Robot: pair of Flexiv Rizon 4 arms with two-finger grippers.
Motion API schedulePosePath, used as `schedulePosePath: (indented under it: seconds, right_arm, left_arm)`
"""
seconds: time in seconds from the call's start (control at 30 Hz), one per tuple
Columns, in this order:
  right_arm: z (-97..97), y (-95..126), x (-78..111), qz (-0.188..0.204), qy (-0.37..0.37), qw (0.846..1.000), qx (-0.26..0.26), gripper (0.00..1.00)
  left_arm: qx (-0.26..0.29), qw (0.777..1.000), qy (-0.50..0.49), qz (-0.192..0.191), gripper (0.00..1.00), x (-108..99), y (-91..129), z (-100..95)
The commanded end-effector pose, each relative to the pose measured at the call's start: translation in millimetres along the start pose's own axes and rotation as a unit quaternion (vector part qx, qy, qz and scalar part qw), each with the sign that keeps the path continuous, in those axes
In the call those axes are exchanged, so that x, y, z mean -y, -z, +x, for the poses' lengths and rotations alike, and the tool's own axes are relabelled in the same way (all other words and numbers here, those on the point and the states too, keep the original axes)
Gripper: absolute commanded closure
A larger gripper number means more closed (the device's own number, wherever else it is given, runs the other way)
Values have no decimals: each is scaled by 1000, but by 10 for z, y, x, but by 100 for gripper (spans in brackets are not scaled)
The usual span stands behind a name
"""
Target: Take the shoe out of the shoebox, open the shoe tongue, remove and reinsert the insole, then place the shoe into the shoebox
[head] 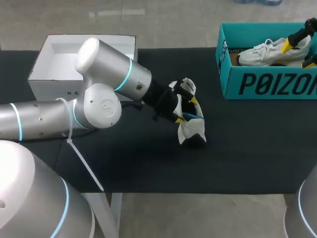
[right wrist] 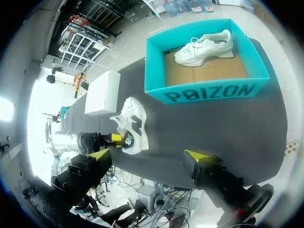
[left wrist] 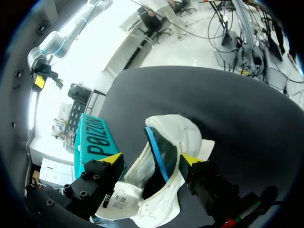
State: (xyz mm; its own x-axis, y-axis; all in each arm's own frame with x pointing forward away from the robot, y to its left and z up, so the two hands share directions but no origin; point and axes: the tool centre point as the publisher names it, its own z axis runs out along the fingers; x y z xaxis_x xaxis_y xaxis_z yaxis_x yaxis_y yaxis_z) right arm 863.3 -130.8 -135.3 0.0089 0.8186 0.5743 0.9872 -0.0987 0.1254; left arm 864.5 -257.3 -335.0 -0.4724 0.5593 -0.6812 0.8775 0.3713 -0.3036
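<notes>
A white shoe (head: 190, 130) lies on the black table, its mouth turned toward my left gripper (head: 187, 110). In the left wrist view the shoe (left wrist: 180, 130) sits between the spread fingers of the left gripper (left wrist: 151, 160), which is open. A blue insole (left wrist: 160, 153) shows inside the shoe's mouth. The teal shoebox (head: 267, 84) stands at the back right with a second white shoe (head: 262, 53) inside. My right gripper (head: 299, 53) hangs open above that box, holding nothing. From the right wrist view its own gripper (right wrist: 147, 155) is high over the table, far from the shoe (right wrist: 135, 126).
A white open box (head: 49, 69) stands at the back left, behind my left arm. The teal shoebox (right wrist: 209, 92) and the white box (right wrist: 102, 92) both sit near the table's far edge. Bare black tabletop (head: 247, 148) lies in front of the shoe.
</notes>
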Motion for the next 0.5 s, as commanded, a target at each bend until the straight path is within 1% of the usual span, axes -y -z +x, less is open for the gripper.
schedulePosePath:
  seconds: [0.03, 0.1, 0.13, 0.23, 0.3, 0.4, 0.5]
  right_arm:
    - [-2, -4, -7, 1, 0, 1000, 1, 0]
    - [-2, -4, -7, 1, 0, 1000, 1, 0]
    - [-2, -4, -7, 1, 0, 1000, 1, 0]
    - [-2, -4, -7, 1, 0, 1000, 1, 0]
    - [-2, -4, -7, 1, 0, 1000, 1, 0]
    - [-2, -4, -7, 1, 0, 1000, 1, 0]
    - [-2, -4, -7, 1, 0, 1000, 1, 0]
  left_arm:
    - [3, 1000, 0, -2, 47, 37, -79, -77]
    - [9, 1000, 3, 0, 56, 53, -64, -108]
    - [9, 1000, 4, 0, 57, 58, -50, -118]
    - [-13, 1000, -3, -9, 56, 60, -18, -115]
    - [-25, 999, -15, -24, 54, 43, -11, -93]
    - [-30, 998, -23, -41, 52, 0, -10, -75]
    - [-31, 998, -21, -55, 53, -44, -28, -68]
